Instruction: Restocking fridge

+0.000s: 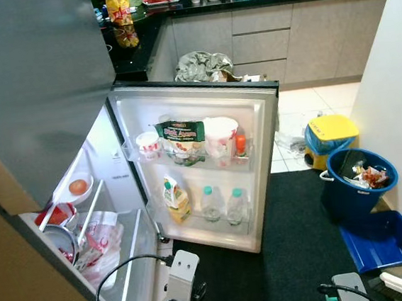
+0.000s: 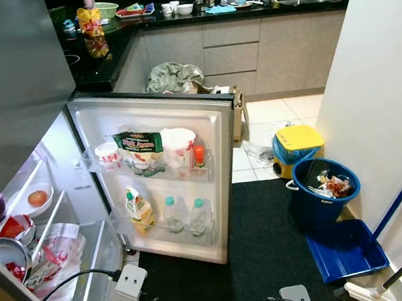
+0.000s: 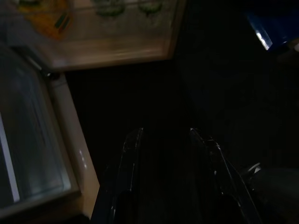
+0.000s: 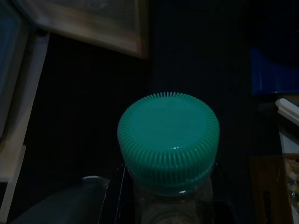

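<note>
Right gripper [image 4: 168,205] was clamped on a clear bottle [image 4: 170,212] with a ribbed green cap [image 4: 168,140], held low over the dark mat. Left gripper [image 3: 166,140] hung empty, fingers apart. Fridge door [image 1: 255,117] stood open; two like bottles [image 1: 222,205] sat in its lower rack. Bottle looked rigid but smooth, likely heavy if full; best gripped on the body below the cap

Below its green cap [image 4: 168,140] the bottle [image 4: 170,210] in the right wrist view runs off the frame, so you cannot read its body or label. Beside the fridge door [image 1: 201,166], both arms are cropped at the lower edge. Print on the door's green packet [image 1: 180,133] is too small to read.
</note>
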Robot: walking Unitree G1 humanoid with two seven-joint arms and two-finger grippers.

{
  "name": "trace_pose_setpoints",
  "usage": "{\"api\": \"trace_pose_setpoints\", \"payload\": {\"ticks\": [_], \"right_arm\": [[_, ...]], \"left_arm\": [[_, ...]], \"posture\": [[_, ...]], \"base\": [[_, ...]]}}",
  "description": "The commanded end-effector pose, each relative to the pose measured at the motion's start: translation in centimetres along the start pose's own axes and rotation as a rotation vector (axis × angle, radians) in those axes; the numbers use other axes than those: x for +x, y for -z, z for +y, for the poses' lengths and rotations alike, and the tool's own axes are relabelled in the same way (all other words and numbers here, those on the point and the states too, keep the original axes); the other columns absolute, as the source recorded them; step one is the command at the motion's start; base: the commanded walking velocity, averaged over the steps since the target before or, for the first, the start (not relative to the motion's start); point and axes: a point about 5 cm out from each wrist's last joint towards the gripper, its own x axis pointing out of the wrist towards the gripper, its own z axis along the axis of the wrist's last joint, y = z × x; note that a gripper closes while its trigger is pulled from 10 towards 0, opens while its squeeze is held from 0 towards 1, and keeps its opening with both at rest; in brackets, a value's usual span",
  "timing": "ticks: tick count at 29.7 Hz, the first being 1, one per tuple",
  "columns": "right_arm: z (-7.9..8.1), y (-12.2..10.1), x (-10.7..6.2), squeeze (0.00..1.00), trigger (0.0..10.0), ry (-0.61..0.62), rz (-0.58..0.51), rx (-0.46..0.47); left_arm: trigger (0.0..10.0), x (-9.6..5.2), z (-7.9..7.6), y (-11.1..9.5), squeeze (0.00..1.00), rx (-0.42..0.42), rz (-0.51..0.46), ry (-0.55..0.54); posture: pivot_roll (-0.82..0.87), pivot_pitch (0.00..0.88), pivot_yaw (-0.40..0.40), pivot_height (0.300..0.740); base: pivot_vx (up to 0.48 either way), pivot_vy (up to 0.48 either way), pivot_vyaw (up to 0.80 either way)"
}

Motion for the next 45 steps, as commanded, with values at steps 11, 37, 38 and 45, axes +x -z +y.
{"api": "trace_pose_setpoints", "payload": {"ticks": [11, 37, 38, 45], "right_arm": [[-0.2, -0.2, 0.1, 0.00, 10.0, 0.013, -0.004, 0.013], [-0.6, 0.7, -0.4, 0.00, 10.0, 0.020, 0.004, 0.042], [-0.6, 0.7, -0.4, 0.00, 10.0, 0.020, 0.004, 0.042], [-0.9, 0.7, -0.5, 0.00, 10.0, 0.021, 0.003, 0.041]], "left_arm": [[10.0, 0.0, -0.4, 0.2, 0.00, 0.011, 0.015, 0.028], [10.0, 0.1, -1.7, 0.1, 0.00, 0.008, -0.014, 0.113], [10.0, 0.1, -1.7, 0.1, 0.00, 0.008, -0.014, 0.113], [10.0, 0.1, -1.6, 0.1, 0.00, 0.009, -0.017, 0.112]], "posture": [[-0.14, 0.005, 0.037, 0.734], [-0.16, 0.020, 0.052, 0.734], [-0.16, 0.020, 0.052, 0.734], [-0.16, 0.018, 0.049, 0.734]], "base": [[0.303, 0.000, 0.00], [0.045, 0.000, -0.26], [0.000, 0.000, -0.79], [0.000, 0.000, -0.79]]}}
